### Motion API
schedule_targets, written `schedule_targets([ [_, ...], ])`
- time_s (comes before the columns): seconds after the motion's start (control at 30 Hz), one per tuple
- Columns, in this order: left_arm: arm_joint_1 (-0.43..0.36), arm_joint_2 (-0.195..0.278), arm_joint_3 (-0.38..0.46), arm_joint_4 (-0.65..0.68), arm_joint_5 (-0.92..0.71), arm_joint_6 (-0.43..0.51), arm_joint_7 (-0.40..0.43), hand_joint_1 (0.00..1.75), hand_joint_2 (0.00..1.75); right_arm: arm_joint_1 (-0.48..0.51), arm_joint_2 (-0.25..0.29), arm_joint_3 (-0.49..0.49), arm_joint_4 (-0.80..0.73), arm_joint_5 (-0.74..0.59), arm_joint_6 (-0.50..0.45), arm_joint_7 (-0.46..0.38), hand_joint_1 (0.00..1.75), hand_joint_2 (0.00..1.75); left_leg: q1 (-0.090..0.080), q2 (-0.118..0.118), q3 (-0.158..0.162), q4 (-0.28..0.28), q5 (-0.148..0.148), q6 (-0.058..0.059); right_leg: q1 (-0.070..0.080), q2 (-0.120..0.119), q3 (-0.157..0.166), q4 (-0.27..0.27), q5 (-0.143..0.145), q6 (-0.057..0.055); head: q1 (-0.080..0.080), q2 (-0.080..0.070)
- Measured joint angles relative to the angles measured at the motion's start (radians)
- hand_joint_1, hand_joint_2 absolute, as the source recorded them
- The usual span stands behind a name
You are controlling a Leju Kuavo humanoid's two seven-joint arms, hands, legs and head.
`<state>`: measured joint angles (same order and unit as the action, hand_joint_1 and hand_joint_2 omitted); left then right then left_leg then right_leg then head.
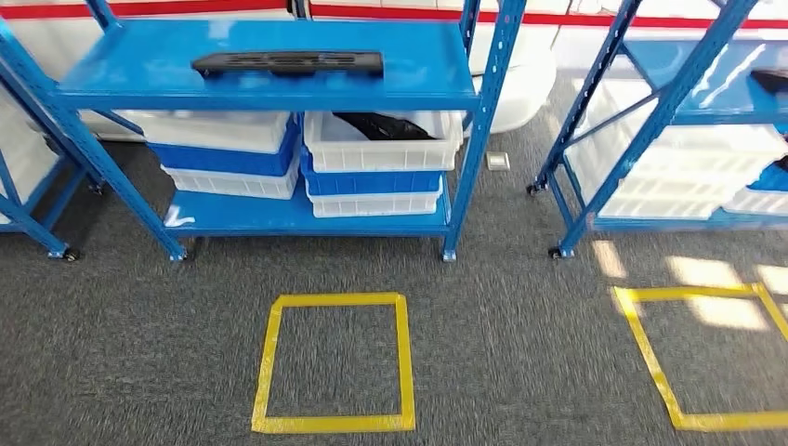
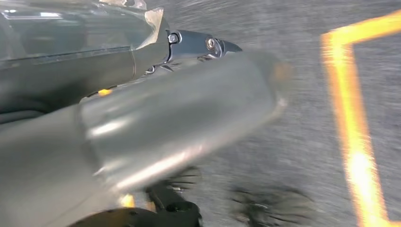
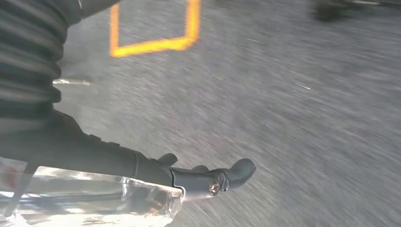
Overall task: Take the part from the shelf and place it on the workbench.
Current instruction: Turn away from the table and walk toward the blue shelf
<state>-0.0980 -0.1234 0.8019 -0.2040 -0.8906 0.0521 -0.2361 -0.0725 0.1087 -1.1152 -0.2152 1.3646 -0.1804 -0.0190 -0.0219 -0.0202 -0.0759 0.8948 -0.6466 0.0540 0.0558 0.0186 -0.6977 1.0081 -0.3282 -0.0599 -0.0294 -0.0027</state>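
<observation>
Clearly the black part [image 1: 288, 63] on the blue shelf [image 1: 269, 88] is not yet reached; the left hand [image 2: 198, 45] and right hand [image 3: 208, 179] hang ungrasping, and an approach is needed.

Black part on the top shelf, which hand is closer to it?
Left, probably, though narrowly. The part lies left of centre in the head view, on the left arm's side. The left hand and right hand both hang over carpet, away from it.
</observation>
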Motion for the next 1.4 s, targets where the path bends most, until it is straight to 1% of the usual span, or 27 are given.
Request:
schedule_targets([
  [0.03,-0.007,0.000,0.000,-0.001,0.000,0.000,0.000,0.00,0.00,-0.009,0.001,0.000,0.000,0.000,0.000,-0.001,0.00,1.75,0.002,0.005,-0.062,0.110,0.006,-0.006,-0.004,0.002,0.026,0.000,-0.025,-0.012,0.001,0.000],
  [0.1,-0.011,0.000,-0.001,-0.001,-0.001,0.000,0.000,0.00,0.00,-0.014,0.002,0.000,-0.001,0.000,0.000,-0.001,0.00,1.75,0.010,0.011,-0.222,0.299,-0.051,-0.022,-0.012,0.006,0.079,-0.006,-0.076,-0.025,-0.001,0.000],
  [0.17,-0.003,0.002,-0.001,0.000,-0.001,0.000,0.001,0.00,0.00,-0.008,0.004,0.000,-0.001,-0.001,0.000,-0.001,0.00,1.75,0.017,0.012,-0.370,0.362,-0.149,-0.040,-0.021,0.014,0.141,-0.013,-0.126,-0.019,-0.002,0.000],
  [0.2,0.004,0.004,-0.001,0.000,-0.001,0.000,0.001,0.00,0.00,-0.002,0.005,0.000,-0.001,-0.001,0.000,0.000,0.00,1.75,0.020,0.013,-0.436,0.358,-0.174,-0.045,-0.026,0.018,0.174,-0.017,-0.151,-0.014,-0.002,0.000],
  [0.23,0.011,0.005,-0.001,0.000,-0.001,0.000,0.002,0.00,0.00,0.004,0.006,0.000,0.000,-0.001,0.000,0.000,0.00,1.75,0.021,0.013,-0.496,0.337,-0.165,-0.048,-0.031,0.021,0.208,-0.022,-0.177,-0.008,-0.003,0.000],
  [0.27,0.019,0.007,-0.001,0.001,0.000,0.000,0.002,0.00,0.00,0.010,0.008,0.000,0.000,-0.001,0.000,0.000,0.00,1.75,0.022,0.014,-0.552,0.300,-0.102,-0.047,-0.035,0.023,0.239,-0.027,-0.202,-0.003,-0.003,0.000],
  [0.33,0.036,0.011,0.000,0.004,-0.001,0.000,0.002,0.00,0.00,0.022,0.012,0.000,0.003,-0.001,0.000,0.000,0.00,1.75,0.020,0.014,-0.628,0.204,0.130,-0.039,-0.035,0.027,0.291,-0.034,-0.251,0.007,-0.003,0.000],
  [0.37,0.042,0.013,0.000,0.005,-0.001,0.000,0.003,0.00,0.00,0.025,0.014,0.000,0.004,-0.002,0.000,0.000,0.00,1.75,0.019,0.014,-0.641,0.172,0.225,-0.033,-0.032,0.030,0.313,-0.039,-0.274,0.014,-0.002,0.000],
  [0.4,0.045,0.015,0.000,0.006,-0.001,0.000,0.003,0.00,0.00,0.026,0.015,-0.001,0.005,-0.002,0.000,0.000,0.00,1.75,0.016,0.012,-0.638,0.155,0.275,-0.028,-0.031,0.032,0.339,-0.043,-0.290,0.021,-0.002,0.000],
  [0.47,0.033,0.013,0.000,0.006,0.000,0.001,0.005,0.00,0.00,0.016,0.012,-0.001,0.005,-0.002,0.000,0.001,0.00,1.75,0.016,0.010,-0.603,0.149,0.263,-0.018,-0.026,0.030,0.349,-0.011,-0.279,0.046,-0.003,0.000],
  [0.5,0.024,0.010,0.000,0.006,0.000,0.002,0.006,0.00,0.00,0.009,0.010,0.000,0.004,-0.001,0.000,0.001,0.00,1.75,0.019,0.010,-0.583,0.137,0.253,-0.011,-0.028,0.023,0.327,0.043,-0.255,0.060,-0.005,0.000],
  [0.57,0.011,0.008,0.000,0.006,0.000,0.003,0.008,0.00,0.00,-0.004,0.009,0.000,0.004,0.000,-0.001,0.002,0.00,1.75,0.030,0.010,-0.537,0.104,0.235,-0.003,-0.032,0.007,0.231,0.187,-0.230,0.075,-0.002,0.000],
  [0.63,0.008,0.008,0.000,0.005,0.000,0.003,0.011,0.00,0.00,-0.009,0.009,0.000,0.004,0.000,0.000,0.004,0.00,1.75,0.037,0.010,-0.485,0.074,0.212,-0.004,-0.044,-0.003,0.140,0.269,-0.285,0.070,0.001,0.000],
  [0.7,0.009,0.006,0.001,0.005,0.000,0.003,0.015,0.00,0.00,-0.007,0.008,0.000,0.004,0.000,0.001,0.008,0.00,1.75,0.047,0.006,-0.432,0.056,0.184,-0.014,-0.061,-0.006,0.086,0.255,-0.364,0.075,0.002,0.000],
  [0.73,0.009,0.006,0.001,0.005,0.000,0.003,0.016,0.00,0.00,-0.006,0.007,0.000,0.004,0.000,0.002,0.008,0.00,1.75,0.054,0.004,-0.409,0.052,0.167,-0.021,-0.070,-0.008,0.072,0.219,-0.376,0.088,0.002,0.000],
  [0.77,0.010,0.005,0.001,0.005,0.000,0.003,0.017,0.00,0.00,-0.005,0.007,0.000,0.004,0.000,0.002,0.009,0.00,1.75,0.061,0.002,-0.386,0.051,0.149,-0.029,-0.080,-0.012,0.063,0.167,-0.354,0.108,0.004,0.000],
  [0.83,0.012,0.006,0.002,0.005,0.000,0.003,0.019,0.00,0.00,-0.001,0.008,0.000,0.006,0.001,0.004,0.011,0.00,1.75,0.067,0.000,-0.354,0.054,0.113,-0.046,-0.096,-0.030,0.053,0.054,-0.217,0.153,0.012,0.000],
  [0.87,0.013,0.006,0.002,0.005,-0.001,0.002,0.019,0.00,0.00,0.000,0.009,0.000,0.007,0.001,0.006,0.012,0.00,1.75,0.065,0.000,-0.344,0.054,0.096,-0.056,-0.096,-0.042,0.054,0.021,-0.152,0.162,0.018,0.000],
  [0.9,0.015,0.006,0.003,0.006,-0.001,0.003,0.020,0.00,0.00,-0.001,0.009,0.000,0.008,0.001,0.007,0.014,0.00,1.75,0.063,0.001,-0.335,0.054,0.080,-0.065,-0.093,-0.050,0.054,0.006,-0.107,0.160,0.019,0.000],
  [0.93,0.014,0.006,0.003,0.005,-0.002,0.003,0.020,0.00,0.00,-0.003,0.009,0.000,0.008,0.001,0.009,0.016,0.00,1.75,0.062,0.004,-0.317,0.054,0.067,-0.072,-0.091,-0.054,0.058,0.007,-0.096,0.142,0.018,0.000],
  [1.03,0.010,0.005,0.003,0.005,-0.006,0.002,0.022,0.00,0.00,-0.010,0.007,0.000,0.006,-0.001,0.009,0.019,0.00,1.75,0.070,0.016,-0.297,0.081,0.044,-0.085,-0.096,-0.040,0.090,0.010,-0.108,0.087,0.009,0.000],
  [1.07,0.007,0.004,0.003,0.005,-0.007,0.001,0.023,0.00,0.00,-0.013,0.006,0.000,0.006,-0.001,0.009,0.019,0.00,1.75,0.071,0.018,-0.322,0.129,0.027,-0.085,-0.093,-0.037,0.101,0.010,-0.115,0.075,0.006,0.000],
  [1.13,0.003,0.003,0.002,0.005,-0.009,0.001,0.025,0.00,0.00,-0.017,0.005,0.000,0.006,-0.002,0.009,0.019,0.00,1.75,0.067,0.018,-0.413,0.275,-0.033,-0.083,-0.082,-0.034,0.117,0.009,-0.131,0.055,0.003,0.000],
  [1.2,0.004,0.002,0.003,0.005,-0.009,0.001,0.028,0.00,0.00,-0.018,0.005,0.000,0.006,-0.001,0.009,0.019,0.00,1.75,0.062,0.018,-0.497,0.358,-0.069,-0.078,-0.069,-0.027,0.137,0.009,-0.150,0.043,0.003,0.000],
  [1.23,0.004,0.002,0.003,0.005,-0.009,0.002,0.030,0.00,0.00,-0.018,0.004,0.000,0.006,-0.001,0.009,0.019,0.00,1.75,0.058,0.018,-0.519,0.351,-0.054,-0.071,-0.064,-0.023,0.149,0.009,-0.159,0.040,0.002,0.000],
  [1.33,0.005,0.004,0.003,0.005,-0.010,0.003,0.034,0.00,0.00,-0.016,0.006,0.000,0.006,0.001,0.012,0.020,0.00,1.75,0.040,0.018,-0.530,0.210,0.099,-0.038,-0.055,-0.016,0.180,0.008,-0.186,0.042,0.005,0.000],
  [1.4,0.005,0.005,0.003,0.005,-0.013,0.004,0.036,0.00,0.00,-0.017,0.007,0.000,0.007,0.001,0.015,0.023,0.00,1.75,0.026,0.017,-0.528,0.156,0.162,-0.021,-0.052,-0.012,0.187,0.005,-0.198,0.049,0.009,0.000],
])
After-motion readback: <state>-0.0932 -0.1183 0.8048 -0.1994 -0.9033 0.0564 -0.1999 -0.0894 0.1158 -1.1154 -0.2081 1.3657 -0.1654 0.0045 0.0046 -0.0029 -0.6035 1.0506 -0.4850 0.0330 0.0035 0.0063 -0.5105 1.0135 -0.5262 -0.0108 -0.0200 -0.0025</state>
